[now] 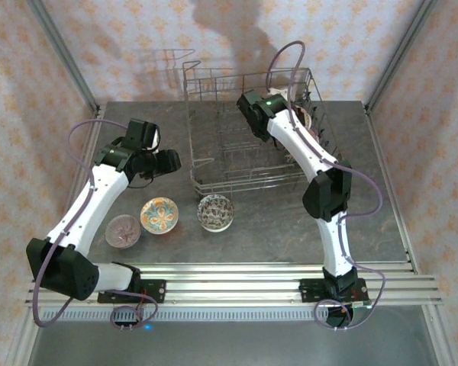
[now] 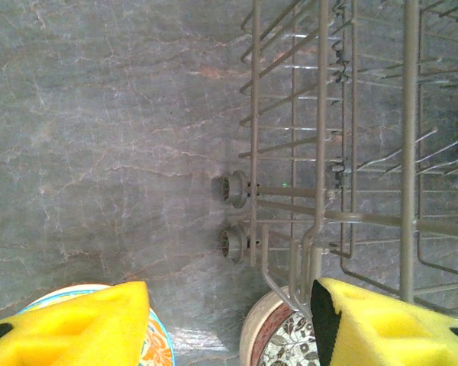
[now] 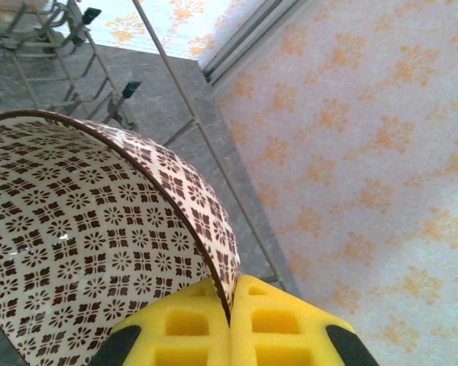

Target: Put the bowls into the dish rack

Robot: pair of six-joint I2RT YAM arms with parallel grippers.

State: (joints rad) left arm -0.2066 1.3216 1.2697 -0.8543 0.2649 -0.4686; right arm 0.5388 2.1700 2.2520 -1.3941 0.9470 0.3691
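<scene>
A: What is being held?

B: A brown bowl (image 3: pixel 99 252) is held by its rim in the right gripper (image 3: pixel 230 305). The jaws are pinched tight on the rim, with 1 pad inside and 1 outside.

A: Where is that bowl?

B: It is held at the rack (image 1: pixel 248 179), toward the rack's far right corner. It cannot be told if a wire is touched yet. The rack is set by the far edge of the tabletop (image 1: pixel 382 198).

A: And the left gripper (image 1: pixel 164 162)?

B: It is about half open, and nothing is held in it. It hangs just beside the rack's left wall.

A: How should the bowl be put down well?

B: It is likely best tipped on its edge and slid down between 2 rows of tines. It should be lowered slowly so the wires are not hit. The jaws should be opened only when the bowl is leaned on a tine and cannot roll.

A: What could go wrong?

B: The rim looks thin and smooth, so the bowl could be dropped if it is bumped.

A: What is left to do?

B: 3 bowls are seen toward the near left of the tabletop. There is a pink bowl (image 1: pixel 123 230), an orange bowl (image 1: pixel 159 215) and a white bowl (image 1: pixel 215 212). The white bowl is near the rack's near wall.
</scene>
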